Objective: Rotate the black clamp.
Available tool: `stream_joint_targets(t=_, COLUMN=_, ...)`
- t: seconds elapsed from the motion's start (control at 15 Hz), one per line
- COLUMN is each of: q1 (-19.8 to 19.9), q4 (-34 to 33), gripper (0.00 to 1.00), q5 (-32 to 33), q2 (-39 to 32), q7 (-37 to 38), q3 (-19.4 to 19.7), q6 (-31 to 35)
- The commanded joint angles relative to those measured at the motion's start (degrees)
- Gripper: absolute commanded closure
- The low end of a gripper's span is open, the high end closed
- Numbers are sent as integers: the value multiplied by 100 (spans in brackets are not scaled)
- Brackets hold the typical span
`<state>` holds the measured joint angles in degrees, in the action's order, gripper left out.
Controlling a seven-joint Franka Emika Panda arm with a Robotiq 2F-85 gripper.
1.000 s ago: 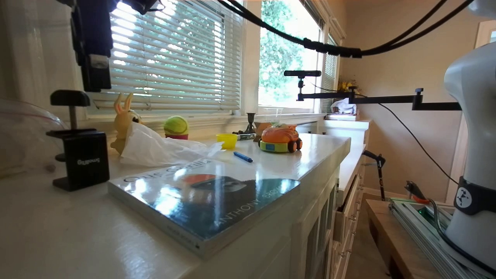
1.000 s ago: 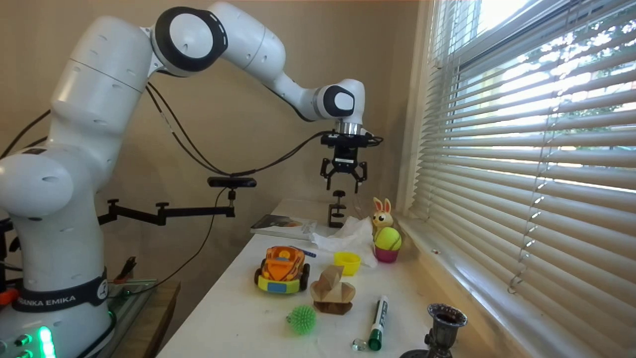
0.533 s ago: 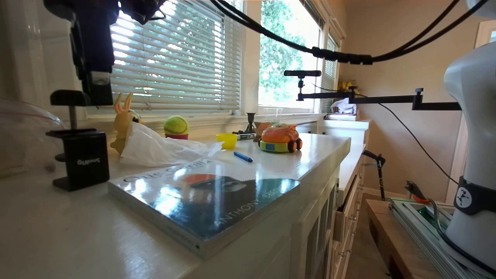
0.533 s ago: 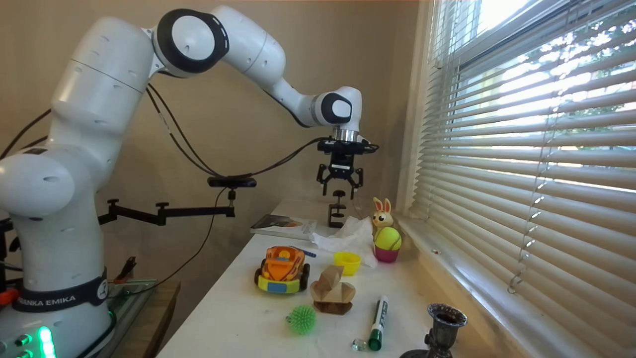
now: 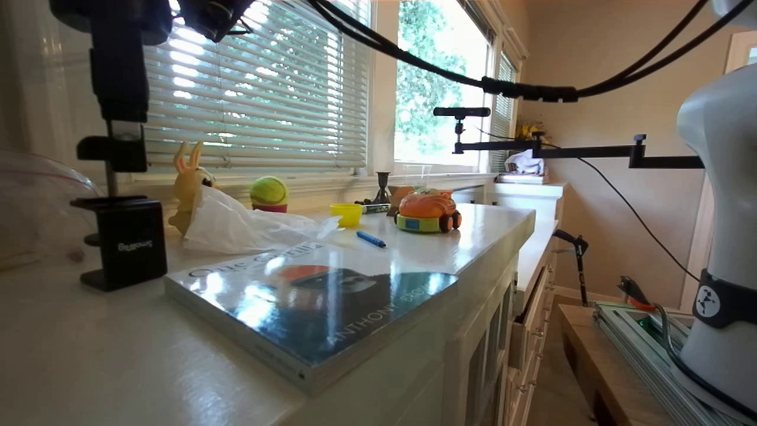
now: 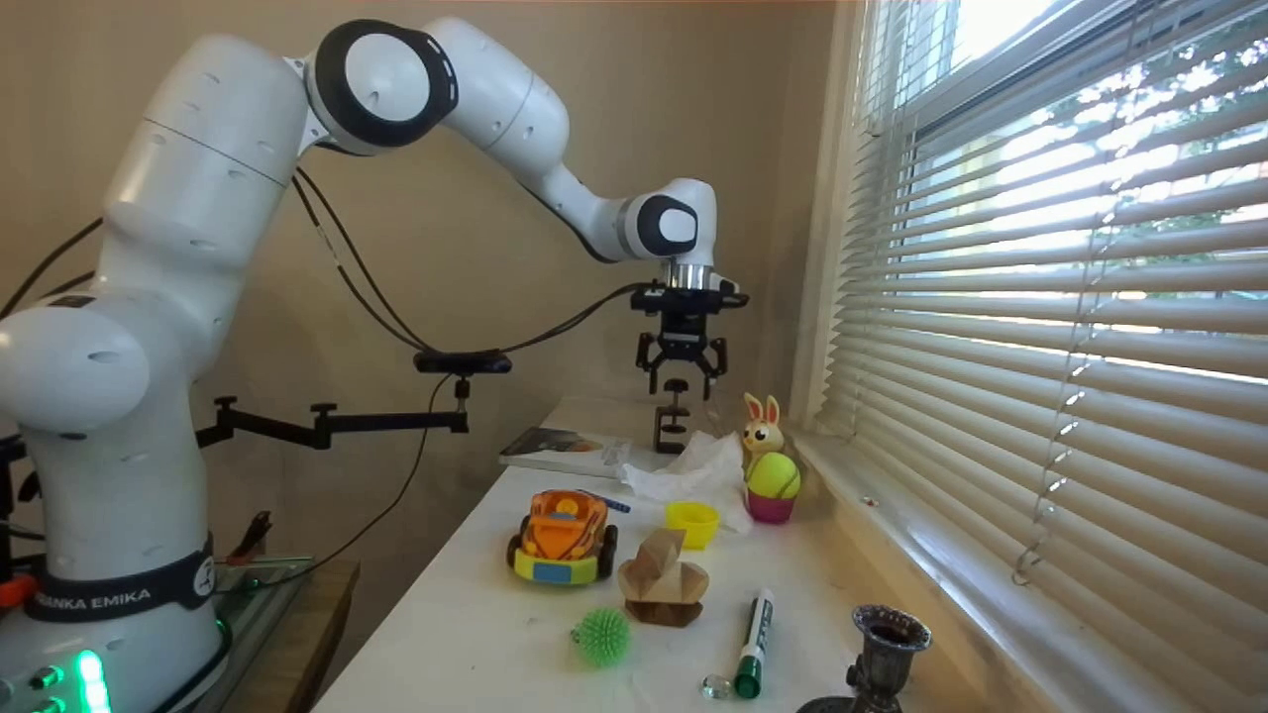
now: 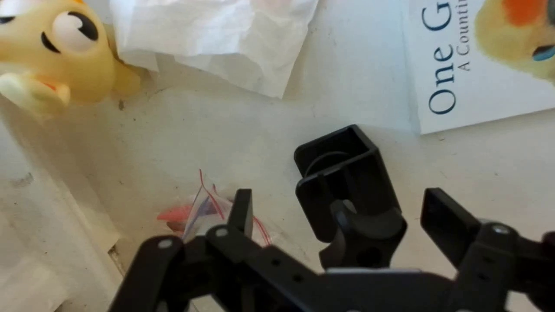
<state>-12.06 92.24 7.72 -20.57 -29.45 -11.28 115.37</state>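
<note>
In the wrist view your gripper (image 7: 338,203) stood wide, the black clamp (image 7: 379,184) on the counter (image 7: 217,134) between its jaws, the gap slimmer at three o'clock than at nine. Past strips of counter you had a corner of the book (image 7: 481,65) at half past one, white sheet (image 7: 225,39) at eleven, a plastic bag (image 7: 208,216) at nine.

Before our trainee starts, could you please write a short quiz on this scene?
1. True or false: the black clamp stands upright.
2. The yellow-green ball sits atop: A, the yellow cup; B, the magenta cup; C, the book.
3. How do the jaws stand, and what shows between them in the wrist view?

Key: 1, true. 2, B. 3, open; the black clamp's knob.
</note>
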Motion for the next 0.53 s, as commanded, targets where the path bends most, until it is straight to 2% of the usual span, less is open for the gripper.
stream_joint_targets(t=0.0, q1=-51, q4=222, gripper=0, q5=258, q2=198, q7=348, q3=-3, q6=249)
stream_joint_targets(t=0.47, q1=-52, q4=258, gripper=0, q5=172, q2=324, q7=717, q3=2, q6=193)
